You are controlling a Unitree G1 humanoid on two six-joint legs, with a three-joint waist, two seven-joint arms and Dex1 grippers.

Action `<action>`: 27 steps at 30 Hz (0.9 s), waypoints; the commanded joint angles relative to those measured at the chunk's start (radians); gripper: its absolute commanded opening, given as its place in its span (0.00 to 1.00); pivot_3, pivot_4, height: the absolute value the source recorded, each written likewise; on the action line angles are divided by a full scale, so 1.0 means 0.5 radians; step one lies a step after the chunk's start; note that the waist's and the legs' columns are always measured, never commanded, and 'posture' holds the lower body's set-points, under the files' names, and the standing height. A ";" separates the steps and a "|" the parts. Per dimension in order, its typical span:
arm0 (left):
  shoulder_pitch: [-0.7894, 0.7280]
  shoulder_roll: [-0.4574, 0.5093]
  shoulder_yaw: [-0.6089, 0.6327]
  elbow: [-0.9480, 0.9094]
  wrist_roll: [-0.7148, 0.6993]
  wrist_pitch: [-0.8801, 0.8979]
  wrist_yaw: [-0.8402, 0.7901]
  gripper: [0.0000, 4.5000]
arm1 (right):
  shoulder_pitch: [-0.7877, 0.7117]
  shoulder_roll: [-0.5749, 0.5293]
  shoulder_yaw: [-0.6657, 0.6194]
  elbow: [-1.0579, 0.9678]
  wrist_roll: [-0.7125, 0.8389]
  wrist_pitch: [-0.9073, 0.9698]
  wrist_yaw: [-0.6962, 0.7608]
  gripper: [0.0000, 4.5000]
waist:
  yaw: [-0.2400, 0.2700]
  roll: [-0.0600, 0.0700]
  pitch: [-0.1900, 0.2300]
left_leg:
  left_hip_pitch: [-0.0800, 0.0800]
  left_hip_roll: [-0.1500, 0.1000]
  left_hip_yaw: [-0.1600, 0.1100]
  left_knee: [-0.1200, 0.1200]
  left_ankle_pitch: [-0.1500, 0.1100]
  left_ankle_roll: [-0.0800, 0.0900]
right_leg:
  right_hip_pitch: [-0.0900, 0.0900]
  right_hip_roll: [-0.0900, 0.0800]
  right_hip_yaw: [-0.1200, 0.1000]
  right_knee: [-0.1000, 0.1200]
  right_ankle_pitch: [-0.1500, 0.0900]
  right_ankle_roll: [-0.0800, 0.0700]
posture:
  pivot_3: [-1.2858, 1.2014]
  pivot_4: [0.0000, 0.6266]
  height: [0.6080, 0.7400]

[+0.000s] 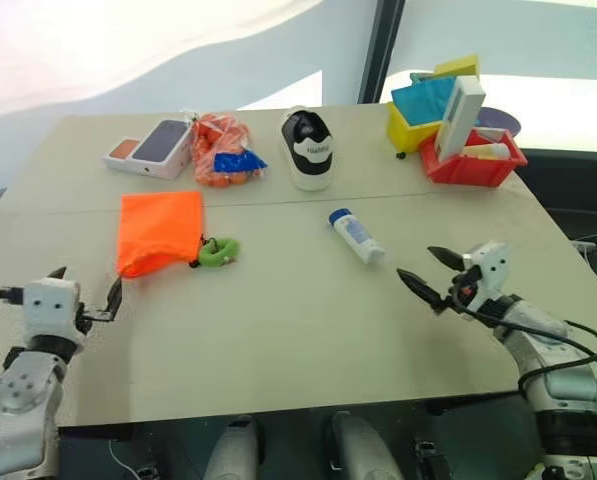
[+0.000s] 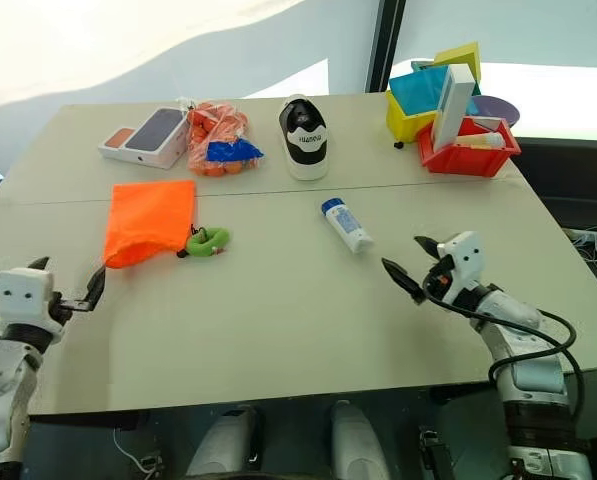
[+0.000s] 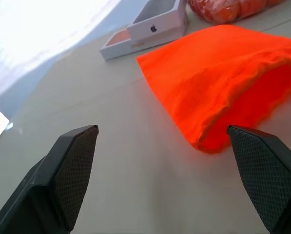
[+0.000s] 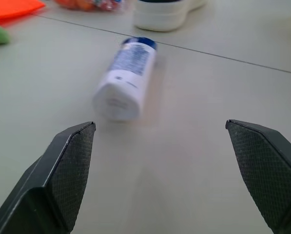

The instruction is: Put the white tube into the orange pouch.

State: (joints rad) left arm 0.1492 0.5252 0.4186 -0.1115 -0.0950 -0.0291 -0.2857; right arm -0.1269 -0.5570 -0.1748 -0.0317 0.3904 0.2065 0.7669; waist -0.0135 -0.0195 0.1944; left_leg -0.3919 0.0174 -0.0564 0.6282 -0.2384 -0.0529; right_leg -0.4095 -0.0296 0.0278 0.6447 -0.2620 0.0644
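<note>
On the tabletop [image 1: 278, 330], the white tube [image 1: 357, 236] lay flat near the middle, toward 11 o'clock from the right gripper [image 1: 425, 272], a short reach off with bare table between them. Its long axis ran slantwise, blue cap pointing away toward the far left, flat crimped end nearest the gripper, as the right wrist view showed. That gripper's fingers were spread wide and held nothing; it pointed level along the table toward the tube. By my reading, the right arm was clearly the nearer one for the pickup.

Over on the left, the orange pouch [image 1: 159, 231] lay flat, its green ring [image 1: 218, 251] just beside its near right corner. The left gripper [image 1: 86, 292] hovered near the pouch's near edge, at about 7 o'clock from it, fingers likewise spread and empty.

Farther back stood a black-and-white shoe [image 1: 307, 148] at 12 o'clock from the tube, a bag of orange items [image 1: 223, 150], a phone box [image 1: 150, 148], and red [image 1: 473, 160] and yellow [image 1: 414, 128] bins at 1 o'clock. Nothing blocked the approach; the shoe sat well behind.
</note>
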 commanded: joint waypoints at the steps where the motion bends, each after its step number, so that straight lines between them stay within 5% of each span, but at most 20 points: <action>1: -0.045 0.090 -0.082 0.009 0.284 -0.185 0.094 1.00 | 0.005 0.015 0.098 -0.236 0.048 0.052 0.053 0.99 | 0.001 0.000 0.000 | 0.000 0.000 0.000 -0.001 0.000 0.000 | 0.000 0.000 0.000 0.000 0.000 0.000 | 0.52 0.24 1.00; 14: -0.341 0.169 -0.371 0.357 0.720 -0.221 0.283 1.00 | 0.037 0.242 0.574 -0.617 -0.072 0.090 -0.039 0.99 | 0.000 0.000 0.000 | 0.000 0.000 -0.001 0.000 0.000 0.000 | -0.001 0.000 -0.002 0.002 0.001 0.002 | 0.52 0.24 1.00; 27: -0.436 0.135 -0.291 0.465 0.314 -0.153 0.064 1.00 | 0.078 0.250 0.601 -0.590 -0.100 0.049 -0.037 0.99 | -0.003 0.000 0.000 | 0.001 0.000 -0.002 0.000 0.000 0.000 | 0.000 0.000 -0.003 0.003 0.001 0.002 | 0.52 0.24 1.00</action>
State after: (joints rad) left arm -0.0685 0.5823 0.2348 0.1343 0.0975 -0.1022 -0.2388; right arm -0.0852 -0.4397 0.1266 -0.3009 0.3368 0.2533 0.7460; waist -0.0151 -0.0195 0.1944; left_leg -0.3916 0.0174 -0.0573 0.6282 -0.2384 -0.0529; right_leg -0.4095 -0.0296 0.0262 0.6463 -0.2613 0.0655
